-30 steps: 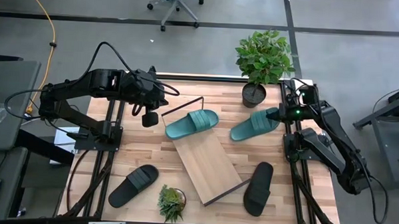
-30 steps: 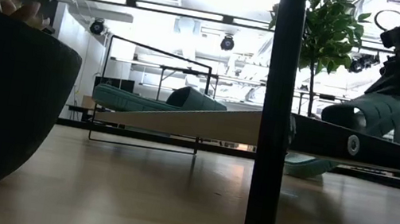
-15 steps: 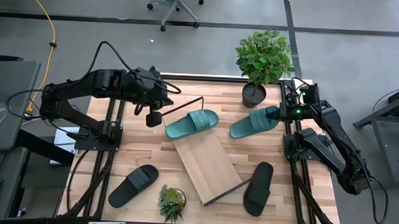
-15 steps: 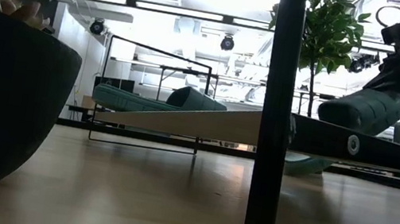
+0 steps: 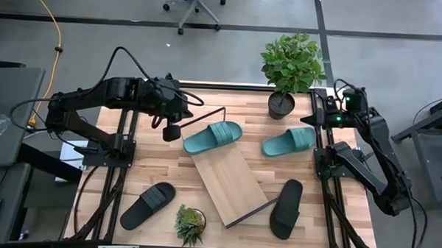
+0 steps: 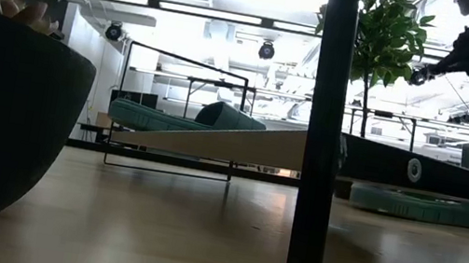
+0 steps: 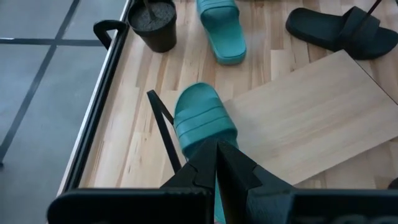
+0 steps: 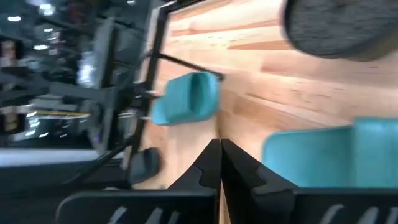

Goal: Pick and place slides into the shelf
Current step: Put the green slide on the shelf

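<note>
- Looking down at your table, you see the shelf (image 5: 230, 179) lying slantwise in the middle, its light board on a thin black wire frame
- One teal slide (image 5: 213, 137) rests on the shelf's far end, heel toward the left arm
- Your left gripper (image 5: 172, 130) hangs just beside that slide's heel end, fingers clenched on nothing
- The second teal slide (image 5: 289, 140) lies flat on the tabletop (image 5: 160, 166) near the potted plant (image 5: 289, 64), apart from the shelf
- Your right gripper (image 5: 315, 120) sits raised above the table's right edge close to that slide, fingers pressed together and empty
- One black slide (image 5: 147, 205) lies near the front left beside a small plant (image 5: 189, 223); the other black slide (image 5: 286, 208) lies front right, just beside the shelf's low end
</note>
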Tool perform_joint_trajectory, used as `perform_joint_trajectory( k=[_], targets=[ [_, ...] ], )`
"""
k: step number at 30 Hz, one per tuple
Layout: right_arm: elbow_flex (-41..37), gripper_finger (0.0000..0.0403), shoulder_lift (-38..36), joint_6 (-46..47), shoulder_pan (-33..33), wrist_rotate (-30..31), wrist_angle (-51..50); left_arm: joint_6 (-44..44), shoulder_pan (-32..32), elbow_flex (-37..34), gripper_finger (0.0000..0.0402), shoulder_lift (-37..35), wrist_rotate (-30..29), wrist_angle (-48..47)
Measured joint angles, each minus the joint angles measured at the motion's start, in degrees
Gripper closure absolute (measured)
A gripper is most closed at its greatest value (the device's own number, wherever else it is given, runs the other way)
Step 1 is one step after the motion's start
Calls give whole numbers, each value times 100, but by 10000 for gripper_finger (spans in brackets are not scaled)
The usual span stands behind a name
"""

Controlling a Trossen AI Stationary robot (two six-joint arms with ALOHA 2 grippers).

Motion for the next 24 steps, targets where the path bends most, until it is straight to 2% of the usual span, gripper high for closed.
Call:
perform_joint_trajectory(
  k=[7,11,14,19,24],
  targets=[
    [29,403,40,-276,0,550,-686,0,0,0,399,0,2,0],
    [29,398,294,-298,0,948,-675,2,0,0,399,0,2,2],
    [28,375,672,-432,0,1095,-685,33,0,0,399,0,2,2],
    [18,310,1299,-878,0,1312,-999,48,0,0,399,0,4,0],
    [18,269,1551,-1272,-2,2101,-1402,46,-2,0,399,0,114,-2]
  ],
)
